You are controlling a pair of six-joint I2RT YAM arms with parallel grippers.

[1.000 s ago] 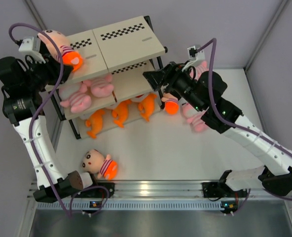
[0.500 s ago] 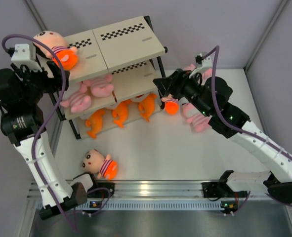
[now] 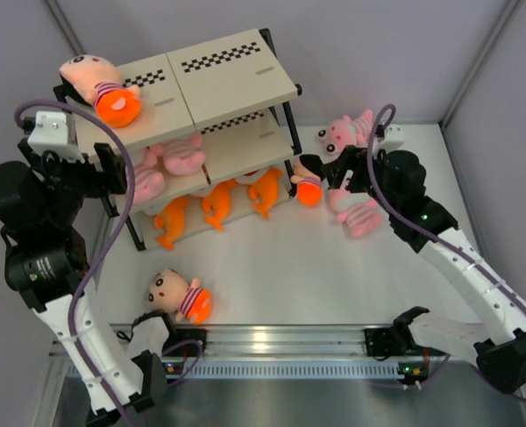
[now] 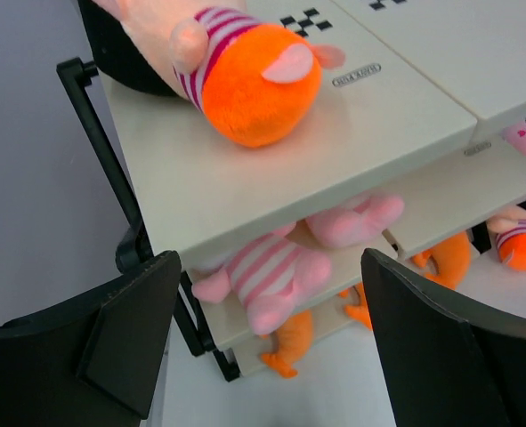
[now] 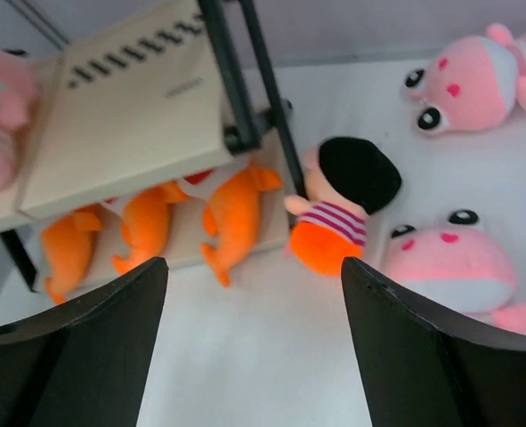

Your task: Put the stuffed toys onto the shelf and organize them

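Left arm [image 3: 74, 331]: white tubular links, big black round joints; small white lettering on one black joint.
Right arm [image 3: 470, 276]: the same white links and black joints.
Cables [image 3: 370, 160]: purple, one looping along each arm.
Wrist boxes [image 3: 46, 133]: small, white, angular.
Jaws: black, matt, broad plates with curved edges.

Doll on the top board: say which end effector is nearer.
Left. The left end effector faces the doll close by; the right end effector is off the other end of the shelf.
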